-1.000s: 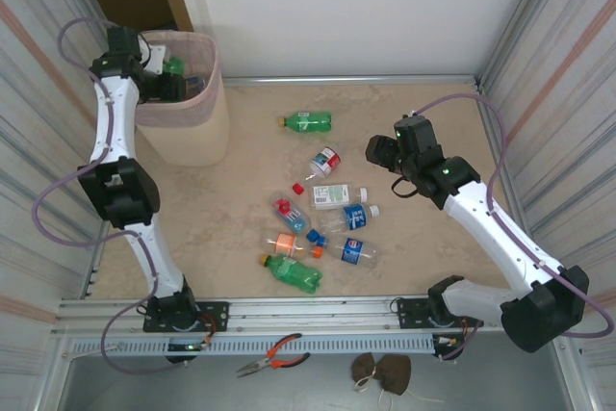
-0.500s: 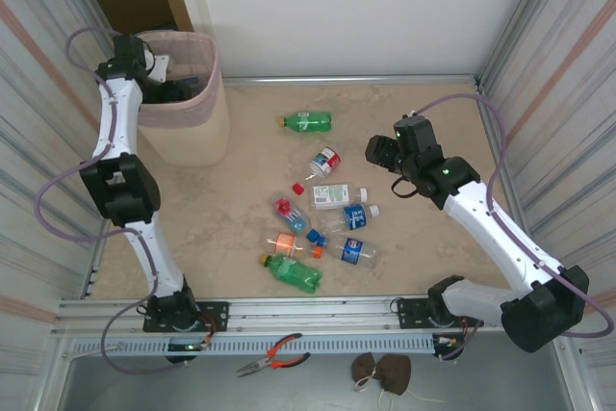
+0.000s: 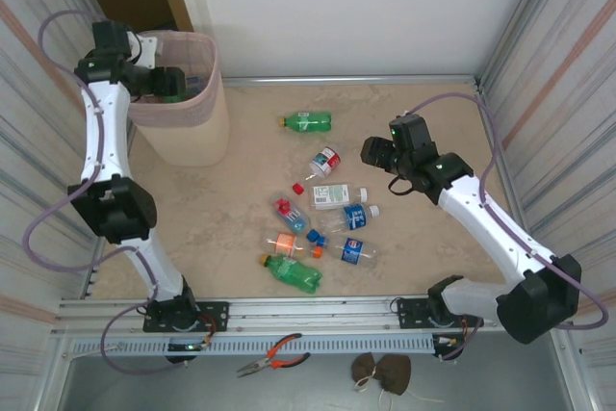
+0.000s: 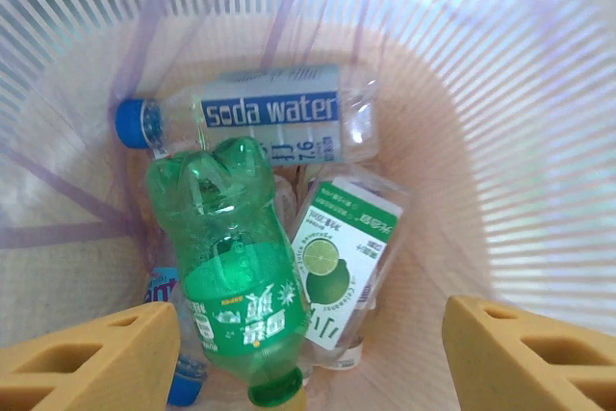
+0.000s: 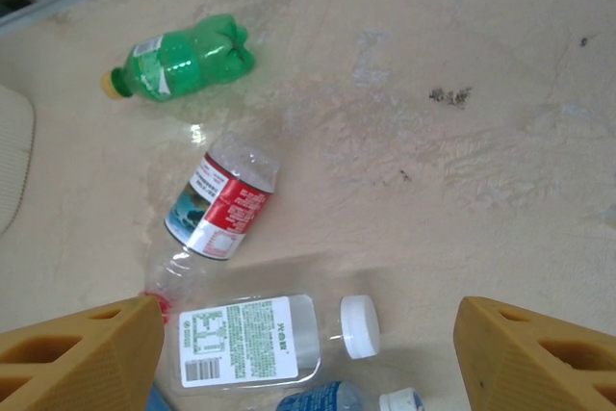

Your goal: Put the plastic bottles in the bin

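Four bottles (image 4: 241, 267) inside bin (image 4: 500, 141) per left wrist; left gripper (image 4: 308, 361), right gripper (image 5: 308, 353) spread, empty.

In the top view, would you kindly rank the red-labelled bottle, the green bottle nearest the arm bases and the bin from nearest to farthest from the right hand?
From the right hand:
1. red-labelled bottle, just to its left.
2. green bottle, towards the near edge, left of it.
3. bin, far-left corner.
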Tool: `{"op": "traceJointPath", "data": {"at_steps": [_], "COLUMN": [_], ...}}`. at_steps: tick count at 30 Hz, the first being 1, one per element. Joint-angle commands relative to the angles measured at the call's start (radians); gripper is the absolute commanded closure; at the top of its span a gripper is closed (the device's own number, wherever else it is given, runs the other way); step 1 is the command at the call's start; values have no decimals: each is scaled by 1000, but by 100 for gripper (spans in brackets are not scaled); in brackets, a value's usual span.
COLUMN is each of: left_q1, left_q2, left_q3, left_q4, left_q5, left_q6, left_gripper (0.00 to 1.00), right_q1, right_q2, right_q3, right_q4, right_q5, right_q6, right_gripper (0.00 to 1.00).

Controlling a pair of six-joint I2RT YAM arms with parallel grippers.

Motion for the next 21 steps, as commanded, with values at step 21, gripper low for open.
{"op": "traceJointPath", "data": {"at_steps": [21], "left_q1": [-187], "left_q2": [-452], "left_q3": [-351], "left_q4": [128], "left_q5": [214], "left_q6": [-155], "left_gripper": [27], "right_q1": [-148], "right_q2": [687], "right_q3": [502], "right_q4": [215], "right_q5": [-571], "right_q6": [-861], "right_gripper": [22]}}
